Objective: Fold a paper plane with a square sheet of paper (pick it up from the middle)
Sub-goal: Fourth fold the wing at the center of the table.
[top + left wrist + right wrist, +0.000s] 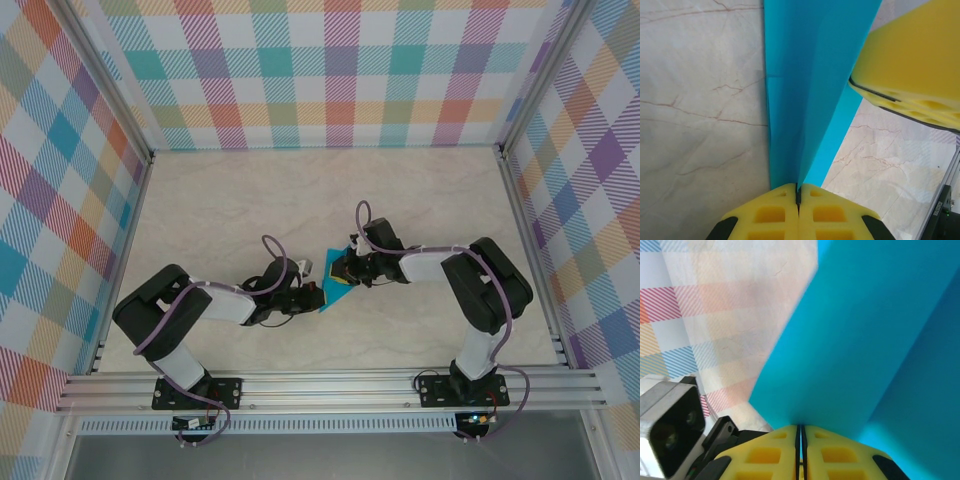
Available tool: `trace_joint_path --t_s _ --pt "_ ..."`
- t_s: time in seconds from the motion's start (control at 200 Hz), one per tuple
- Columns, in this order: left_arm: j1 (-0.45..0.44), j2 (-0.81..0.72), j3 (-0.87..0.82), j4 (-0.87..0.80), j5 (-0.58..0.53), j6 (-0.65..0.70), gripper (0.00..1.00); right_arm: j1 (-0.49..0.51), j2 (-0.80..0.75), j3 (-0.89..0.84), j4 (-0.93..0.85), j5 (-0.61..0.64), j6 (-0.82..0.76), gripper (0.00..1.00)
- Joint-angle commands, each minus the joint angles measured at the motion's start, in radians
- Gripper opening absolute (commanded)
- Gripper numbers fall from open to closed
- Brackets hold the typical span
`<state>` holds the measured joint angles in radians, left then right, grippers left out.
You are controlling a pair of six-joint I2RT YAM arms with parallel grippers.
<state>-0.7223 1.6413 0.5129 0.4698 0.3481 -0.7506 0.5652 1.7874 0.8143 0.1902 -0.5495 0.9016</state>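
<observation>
Clamped on the square sheet of paper (800, 75) from the left by left gripper (798, 194), from the right by right gripper (799, 432). Could tear if pulled apart unevenly.

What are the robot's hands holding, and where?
Both hold the blue paper. The left gripper pinches one edge of it and the right gripper pinches another, jaws shut.
</observation>
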Motion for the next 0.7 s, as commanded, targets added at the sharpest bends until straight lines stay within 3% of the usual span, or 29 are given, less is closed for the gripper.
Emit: trace_joint_path --t_s 0.0,0.335,0.7 --pt "0.036 0.017 -0.017 -0.049 0.013 -0.025 0.0 0.003 0.017 0.011 0.0 0.013 -0.006 0.12" --pt "0.073 0.075 0.033 -0.07 0.139 -0.055 0.0 0.003 -0.028 0.009 -0.002 -0.027 -0.035 0.13" --pt "0.106 0.098 0.056 -0.11 0.173 -0.074 0.0 0.004 -0.003 0.001 0.104 -0.085 0.024 0.14"
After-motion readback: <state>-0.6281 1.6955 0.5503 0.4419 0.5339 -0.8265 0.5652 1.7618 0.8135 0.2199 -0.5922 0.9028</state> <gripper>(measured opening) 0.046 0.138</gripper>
